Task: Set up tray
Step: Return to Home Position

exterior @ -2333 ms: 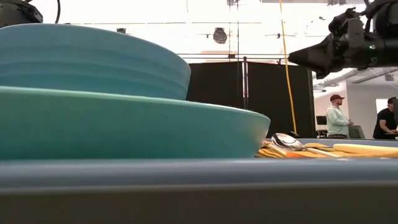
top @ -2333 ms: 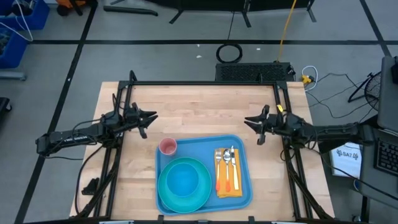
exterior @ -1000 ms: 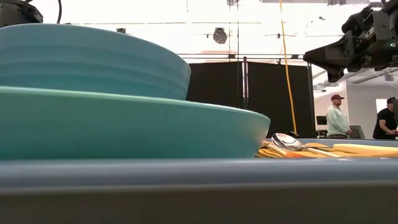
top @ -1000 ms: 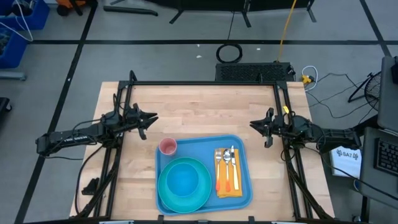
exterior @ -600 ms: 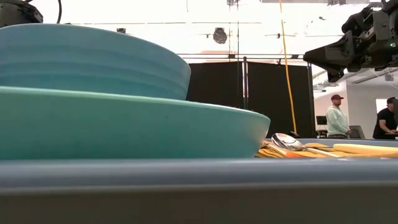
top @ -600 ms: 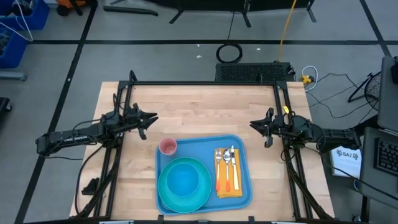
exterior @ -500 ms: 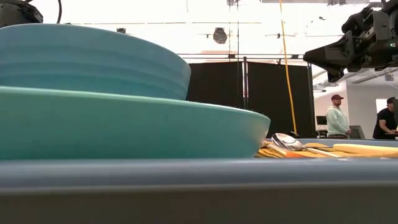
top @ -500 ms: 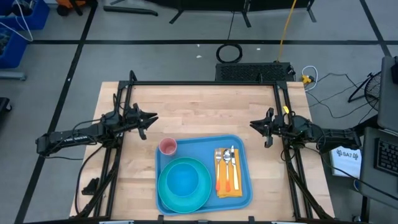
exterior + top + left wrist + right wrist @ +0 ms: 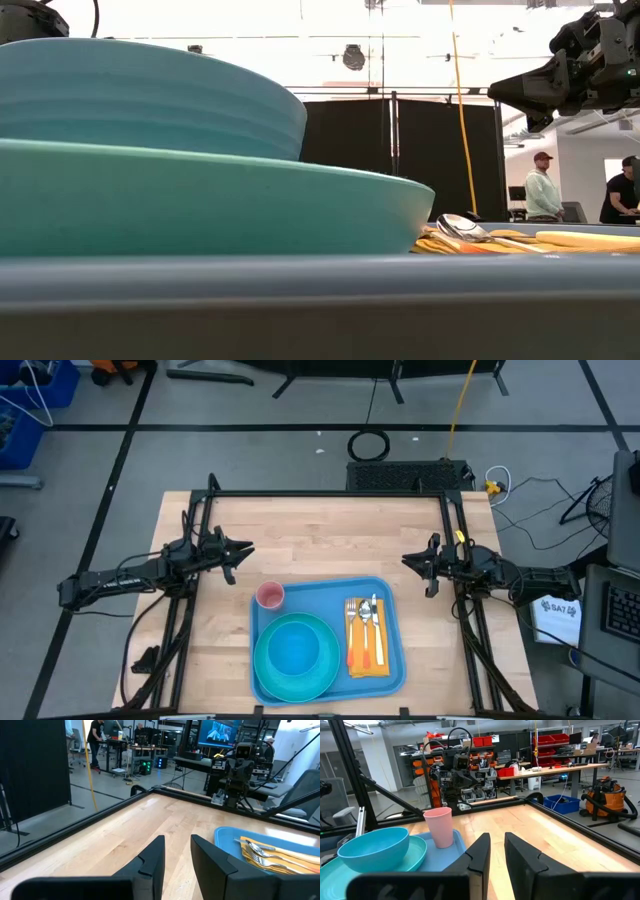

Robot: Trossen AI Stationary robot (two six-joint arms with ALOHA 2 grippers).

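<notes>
The light-blue tray (image 9: 320,595) lies on the near half of the wooden table; its rim (image 9: 320,290) fills the bottom of the low view. On it a teal plate (image 9: 330,660) carries a blue bowl (image 9: 295,650). A pink cup (image 9: 270,596) stands upright at the tray's far-left corner. A yellow-orange napkin (image 9: 355,670) on the tray's right side holds a fork, a spoon (image 9: 368,615) and a pale-handled knife. My left gripper (image 9: 248,548) hovers at the table's left side, my right gripper (image 9: 405,560) at its right side. Both point inward, each open by a narrow gap (image 9: 177,840) (image 9: 497,837).
Black frame rails (image 9: 330,493) run along the table's far, left and right sides. Bare wood (image 9: 330,535) lies between the grippers and across the far half. People (image 9: 543,190) stand in the room far beyond the table.
More than a second ago my right gripper drew back a little toward the table's right edge. Over the last second nothing has moved.
</notes>
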